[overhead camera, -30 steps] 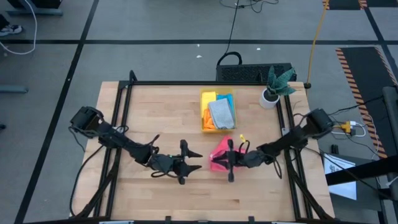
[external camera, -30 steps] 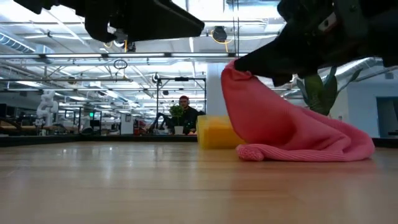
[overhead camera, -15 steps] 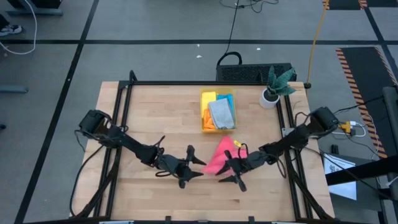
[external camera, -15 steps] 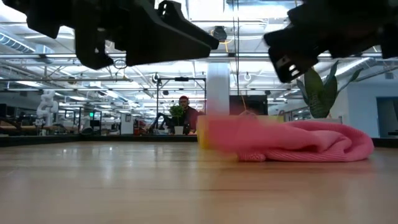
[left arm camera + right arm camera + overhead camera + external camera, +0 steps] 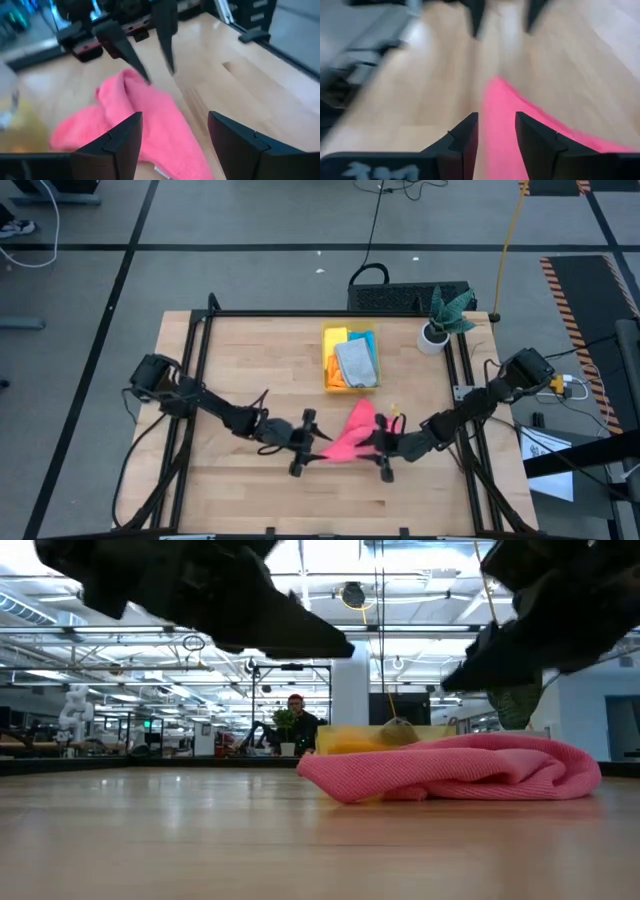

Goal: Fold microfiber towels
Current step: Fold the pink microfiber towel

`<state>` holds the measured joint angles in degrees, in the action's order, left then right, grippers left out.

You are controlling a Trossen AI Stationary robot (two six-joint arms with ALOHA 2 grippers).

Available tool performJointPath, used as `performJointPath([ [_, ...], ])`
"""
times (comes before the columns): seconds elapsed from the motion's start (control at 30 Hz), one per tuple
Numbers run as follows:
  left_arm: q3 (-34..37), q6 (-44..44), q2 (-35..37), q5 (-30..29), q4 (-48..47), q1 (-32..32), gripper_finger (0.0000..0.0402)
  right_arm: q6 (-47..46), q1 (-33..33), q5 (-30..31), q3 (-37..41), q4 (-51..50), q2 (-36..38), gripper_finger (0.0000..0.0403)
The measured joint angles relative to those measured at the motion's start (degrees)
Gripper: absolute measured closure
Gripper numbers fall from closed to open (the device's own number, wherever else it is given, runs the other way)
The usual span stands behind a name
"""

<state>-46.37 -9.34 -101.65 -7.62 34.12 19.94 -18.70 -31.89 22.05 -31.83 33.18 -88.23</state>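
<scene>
The crumpled pink microfiber towel (image 5: 348, 437) lies on the wooden bench (image 5: 250, 360), between both tools. Left tool (image 5: 303, 456) stands open just beside it, w/ nothing held. Right tool (image 5: 385, 452) is half open, empty. Only the high view shows the yellow plastic bin (image 5: 351, 358) w/ other towels behind.

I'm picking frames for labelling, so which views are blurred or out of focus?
High view: sharp, evenly lit. Low view: pink towel crisp, both arms overhead dark and soft, ceiling lights glaring behind. Left wrist view: towel mildly blurred, far edges smeared. Right wrist view: heavy motion blur; table and towel streaked.
</scene>
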Motion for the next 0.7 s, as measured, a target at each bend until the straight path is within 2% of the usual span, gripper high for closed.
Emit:
performJointPath([
  [0.1, 0.00, 6.54, 0.00, 2.36, -1.50, -2.11, 0.0174, -3.00, 0.45, 1.61, 0.00, -3.59, -0.08, 0.0284],
  [0.23, 0.02, 15.71, -0.17, 8.14, -7.99, -4.70, 0.0174, -2.85, 0.53, 1.65, 0.00, -4.23, -0.04, 0.0284],
  [0.5, 0.02, 32.09, -8.02, 12.79, -8.56, -6.62, 0.0174, 1.01, 1.11, 1.70, -0.01, -0.74, -0.04, 0.0284],
  [0.6, -0.07, 33.49, -10.52, 15.00, -4.00, -6.15, 0.0174, 1.47, 1.12, 1.72, -0.02, -0.49, -0.04, 0.0284],
  [0.7, -0.02, 32.74, -11.28, 20.43, -0.12, -5.71, 0.0174, 1.62, 1.09, 1.70, -0.02, -0.51, -0.04, 0.0284],
])
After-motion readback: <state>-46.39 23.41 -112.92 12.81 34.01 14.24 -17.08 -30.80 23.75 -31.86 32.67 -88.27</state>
